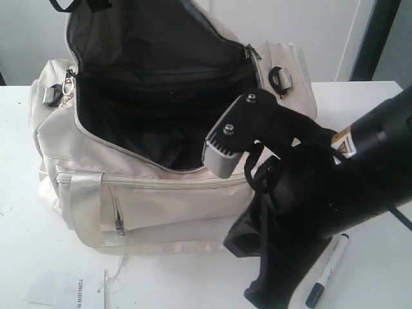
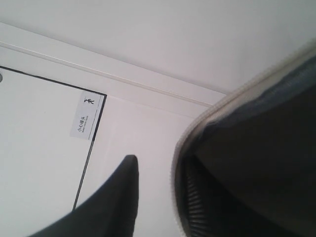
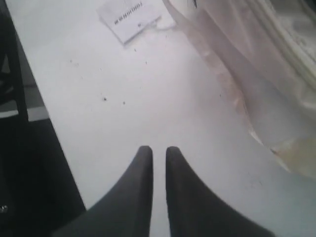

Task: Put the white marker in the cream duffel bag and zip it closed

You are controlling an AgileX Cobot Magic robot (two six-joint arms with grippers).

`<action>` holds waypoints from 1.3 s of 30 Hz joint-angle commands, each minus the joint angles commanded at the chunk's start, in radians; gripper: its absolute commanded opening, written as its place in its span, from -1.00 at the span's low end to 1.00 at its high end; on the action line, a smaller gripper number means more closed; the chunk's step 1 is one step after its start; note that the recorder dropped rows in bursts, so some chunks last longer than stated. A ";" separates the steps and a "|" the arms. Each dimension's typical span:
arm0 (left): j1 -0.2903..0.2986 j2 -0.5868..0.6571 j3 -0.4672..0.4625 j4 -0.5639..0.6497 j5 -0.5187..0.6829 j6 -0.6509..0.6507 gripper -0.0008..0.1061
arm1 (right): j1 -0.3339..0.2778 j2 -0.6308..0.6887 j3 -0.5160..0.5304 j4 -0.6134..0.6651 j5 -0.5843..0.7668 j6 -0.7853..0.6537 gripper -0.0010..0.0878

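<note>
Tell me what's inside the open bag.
Only dark lining and an inner zip show inside the bag; the right arm covers part of the opening. The marker lies outside on the table.

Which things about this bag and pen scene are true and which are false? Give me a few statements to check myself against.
1. The cream duffel bag is open at the top, with its dark lining showing. True.
2. The white marker is already inside the bag. False: it lies on the table, outside the bag and next to the right arm.
3. The right tool is holding the marker. False: its fingers are close together over bare table with nothing between them.
4. A paper tag lies on the table near the bag's front corner. True.
</note>
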 joint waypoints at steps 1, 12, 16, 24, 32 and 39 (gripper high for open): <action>0.000 0.000 0.000 0.000 0.000 0.000 -0.29 | 0.000 0.000 0.000 -0.031 0.005 0.030 -0.94; 0.000 0.000 0.000 0.000 0.000 0.000 -0.29 | -0.004 -0.031 0.000 -0.263 0.073 0.339 -0.98; 0.000 0.000 0.000 0.000 0.000 0.000 -0.29 | -0.052 -0.050 0.000 -0.264 0.098 0.347 -0.98; 0.000 0.000 0.000 0.000 0.000 0.000 -0.29 | -0.185 -0.050 0.000 -0.263 0.132 0.354 -0.98; 0.000 0.000 0.000 0.000 0.000 0.000 -0.29 | -0.363 -0.050 0.000 -0.259 0.172 0.354 -0.98; 0.000 0.000 0.000 0.000 0.000 0.000 -0.29 | -0.500 -0.048 0.000 -0.254 0.193 0.358 -0.98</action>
